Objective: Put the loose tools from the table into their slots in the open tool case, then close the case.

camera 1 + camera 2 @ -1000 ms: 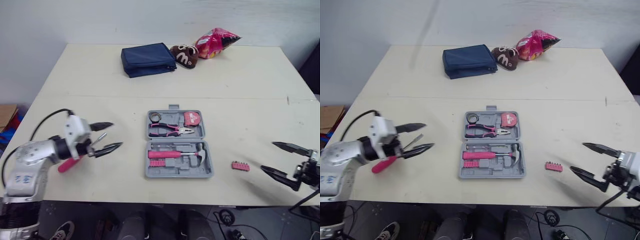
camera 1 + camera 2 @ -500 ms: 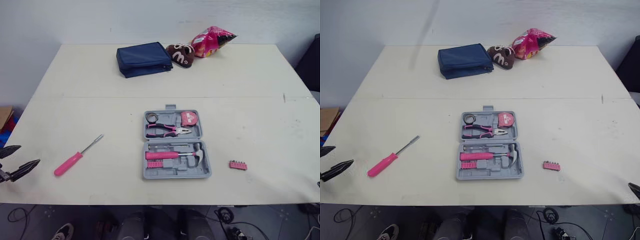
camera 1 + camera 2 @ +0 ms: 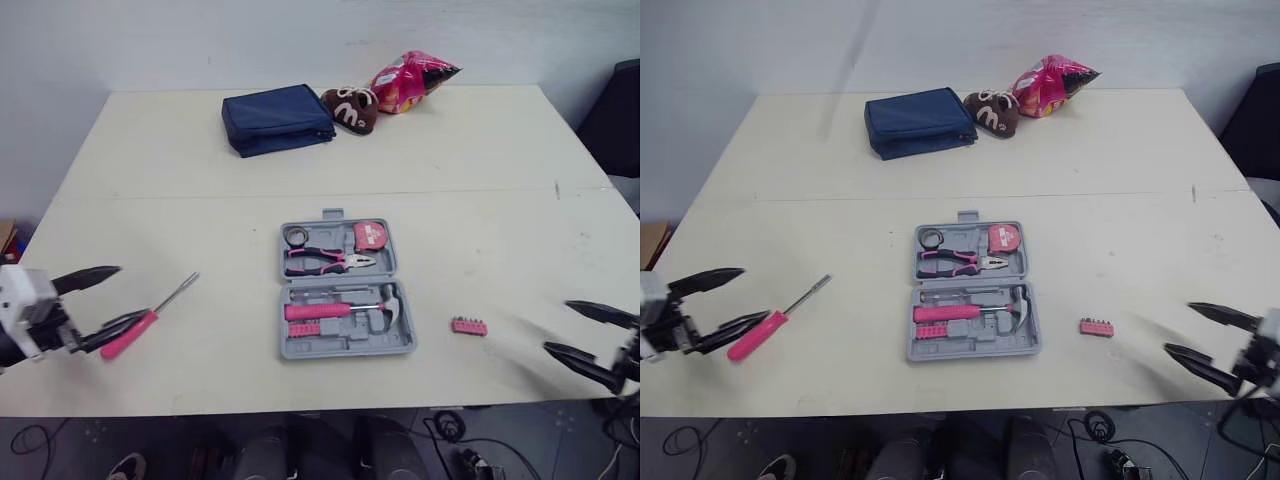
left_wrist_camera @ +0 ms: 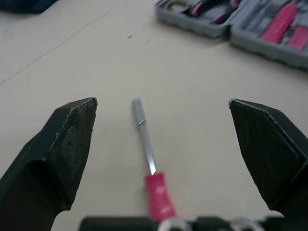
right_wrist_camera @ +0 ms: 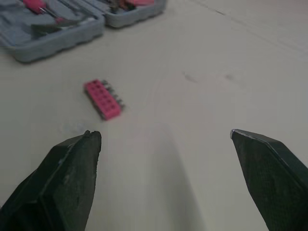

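tool case (image 3: 347, 290) sits between wide-open left gripper (image 3: 125, 293), low beside one screwdriver (image 4: 149, 161), and wide-open right gripper (image 3: 557, 326) beyond one bit holder (image 3: 468, 326).

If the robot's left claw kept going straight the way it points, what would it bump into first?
The left gripper would most likely pass over the pink screwdriver, lying below its open fingers, and meet the tool case first. The gripper's exact height above the table is unclear.
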Motion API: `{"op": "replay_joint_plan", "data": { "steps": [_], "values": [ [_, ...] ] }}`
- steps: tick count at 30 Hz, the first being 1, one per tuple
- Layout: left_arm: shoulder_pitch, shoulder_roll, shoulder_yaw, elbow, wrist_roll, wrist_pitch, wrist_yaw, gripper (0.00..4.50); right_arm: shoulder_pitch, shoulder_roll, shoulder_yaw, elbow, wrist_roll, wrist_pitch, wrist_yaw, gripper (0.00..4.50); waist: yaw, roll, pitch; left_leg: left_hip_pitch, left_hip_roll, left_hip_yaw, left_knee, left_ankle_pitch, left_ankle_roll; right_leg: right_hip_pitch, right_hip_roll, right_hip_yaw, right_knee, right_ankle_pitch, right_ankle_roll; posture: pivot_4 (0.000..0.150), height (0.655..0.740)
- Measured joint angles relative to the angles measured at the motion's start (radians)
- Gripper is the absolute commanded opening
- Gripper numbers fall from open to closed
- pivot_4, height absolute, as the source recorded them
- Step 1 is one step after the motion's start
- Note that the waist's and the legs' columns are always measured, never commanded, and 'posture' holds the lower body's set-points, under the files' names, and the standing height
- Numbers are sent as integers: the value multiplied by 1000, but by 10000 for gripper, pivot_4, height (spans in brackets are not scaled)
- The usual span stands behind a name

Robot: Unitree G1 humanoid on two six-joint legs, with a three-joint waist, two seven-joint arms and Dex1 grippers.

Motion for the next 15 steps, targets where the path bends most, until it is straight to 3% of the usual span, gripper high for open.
{"op": "replay_joint_plan", "data": {
  "steps": [5, 8, 15],
  "values": [
    [-53, 2, -86, -237, -84, 143, 48, 44591, -95, 30, 134, -51, -37, 23, 54, 45000, 8, 0, 0, -1, -1, 0, 1, 1, 2, 1, 0, -1, -1, 0, 0, 1500, 7400],
    [-73, 7, -159, -378, -163, 254, 65, 44591, -200, 70, 212, 17, -80, 1, 78, 45000, 4, 0, 0, -1, -1, 0, 1, 4, 7, 2, 1, -1, -1, 0, 1, 1500, 7400],
    [-136, 11, -247, -513, -255, 379, 78, 44591, -341, 90, 315, 233, -155, -84, 97, 45000, 0, 0, 0, -1, -1, 0, 3, 6, 6, 2, 3, 0, 0, 0, 1, 1500, 7400]
  ]
}}
